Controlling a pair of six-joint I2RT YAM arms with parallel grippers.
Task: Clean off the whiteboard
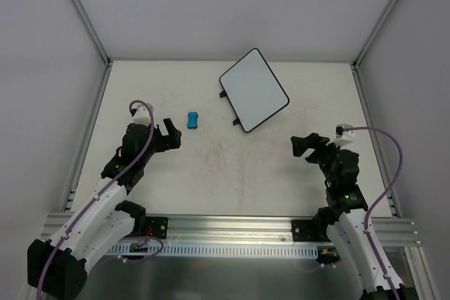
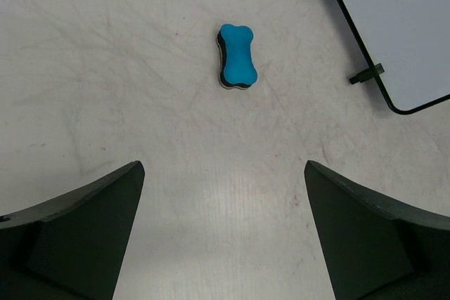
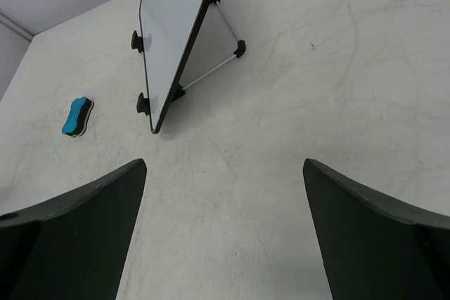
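Note:
The whiteboard (image 1: pixel 254 89) stands tilted on a small wire stand at the back middle of the table; its white face shows no marks. It also shows in the left wrist view (image 2: pixel 408 26) and the right wrist view (image 3: pixel 172 26). A blue bone-shaped eraser (image 1: pixel 192 120) lies flat on the table left of the board, and shows in the left wrist view (image 2: pixel 235 56) and the right wrist view (image 3: pixel 77 116). My left gripper (image 1: pixel 169 136) is open and empty, just left of the eraser. My right gripper (image 1: pixel 305 146) is open and empty, in front and to the right of the board.
The table top (image 1: pixel 232 173) is off-white and scuffed. Grey walls with metal rails (image 1: pixel 88 124) close in the left, right and back sides. A metal rail (image 1: pixel 232 230) runs along the near edge by the arm bases.

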